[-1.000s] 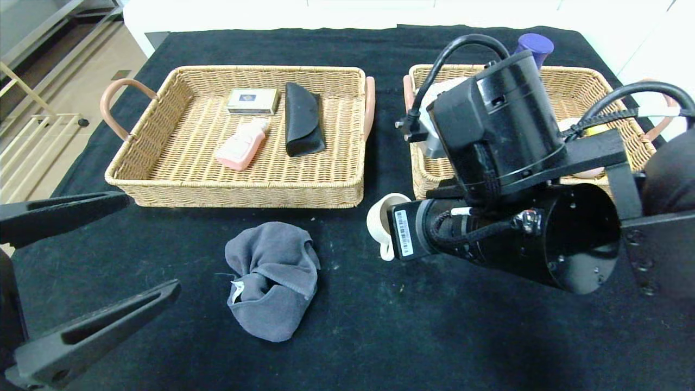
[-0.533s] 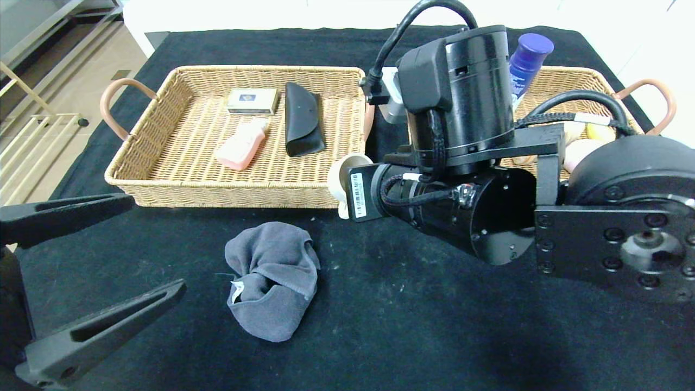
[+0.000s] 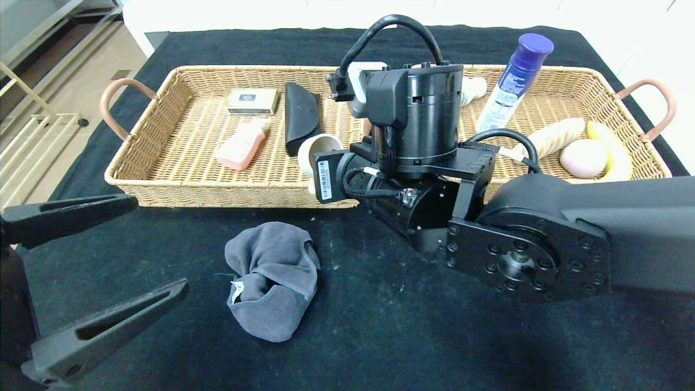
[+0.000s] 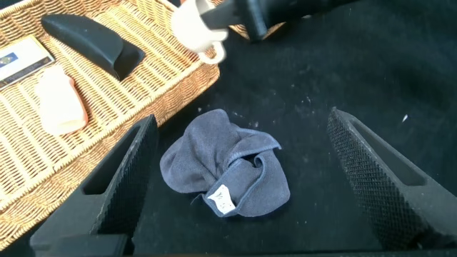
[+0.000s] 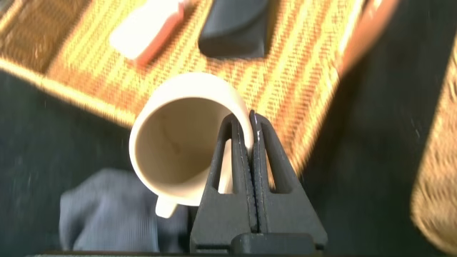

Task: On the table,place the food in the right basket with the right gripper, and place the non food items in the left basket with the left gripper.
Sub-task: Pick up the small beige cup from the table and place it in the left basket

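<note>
Swinging leftward from the right basket, the right arm now carries a cream mug (image 3: 319, 153) over the near right corner of the left basket (image 3: 163, 103), where a second ago it hung above the bare black surface (image 3: 434, 336) between the two baskets.

Nearest the robot, the left gripper (image 3: 98, 266) waits at the near left with its jaws spread wide and empty, the crumpled grey cloth (image 3: 273, 278) lying on the surface just beyond them. That cloth looks soft and light and should bunch under any pinch; a grip on its raised middle fold seems the safest hold.

Farther out, the right gripper (image 5: 251, 143) has its jaws pressed shut on the mug's rim, one finger inside the wall and one outside. The mug is stiff, likely ceramic, smooth and breakable, so a thin rim pinch could slip if the arm jolts.

Beyond it, the left basket holds a pink bottle (image 3: 241, 145), a black case (image 3: 301, 117) and a small box (image 3: 253, 101). The right basket (image 3: 624, 117) carries a blue-capped spray can (image 3: 515, 81), a bread roll (image 3: 554, 137), a pink egg-shaped item (image 3: 583, 158) and a banana (image 3: 611, 152).

Only the right wrist view shows the rim pinch and the mug's empty interior; in the head view the arm hides that contact. The left wrist view shows the cloth's white tag (image 4: 223, 199) and how it sits framed between the open jaws.
</note>
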You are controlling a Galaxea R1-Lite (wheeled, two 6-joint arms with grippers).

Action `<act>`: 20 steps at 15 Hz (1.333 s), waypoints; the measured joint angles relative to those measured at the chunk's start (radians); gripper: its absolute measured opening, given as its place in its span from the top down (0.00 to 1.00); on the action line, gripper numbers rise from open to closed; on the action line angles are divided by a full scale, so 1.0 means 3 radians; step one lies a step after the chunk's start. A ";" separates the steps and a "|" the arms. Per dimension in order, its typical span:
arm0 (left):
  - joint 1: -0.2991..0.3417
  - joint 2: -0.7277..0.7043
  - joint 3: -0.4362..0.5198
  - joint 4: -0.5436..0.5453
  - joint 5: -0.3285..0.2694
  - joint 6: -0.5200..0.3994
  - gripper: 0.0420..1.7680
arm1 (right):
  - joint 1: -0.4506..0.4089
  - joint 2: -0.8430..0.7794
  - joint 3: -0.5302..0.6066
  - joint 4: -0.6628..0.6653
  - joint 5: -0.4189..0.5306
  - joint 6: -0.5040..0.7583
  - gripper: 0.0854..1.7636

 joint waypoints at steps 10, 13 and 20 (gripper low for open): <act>0.0006 0.0009 0.0000 0.0001 0.0000 0.0004 0.03 | -0.0150 0.0502 -0.0705 -0.0159 0.0070 -0.0330 0.98; 0.0006 0.0012 -0.0089 0.0006 0.0000 0.0004 0.03 | -0.0156 0.0576 -0.0772 -0.0162 0.0060 -0.0347 0.70; 0.0004 0.0014 -0.2699 -0.0006 -0.0001 0.0005 0.03 | -0.0179 0.0611 -0.0770 -0.0168 0.0060 -0.0344 0.30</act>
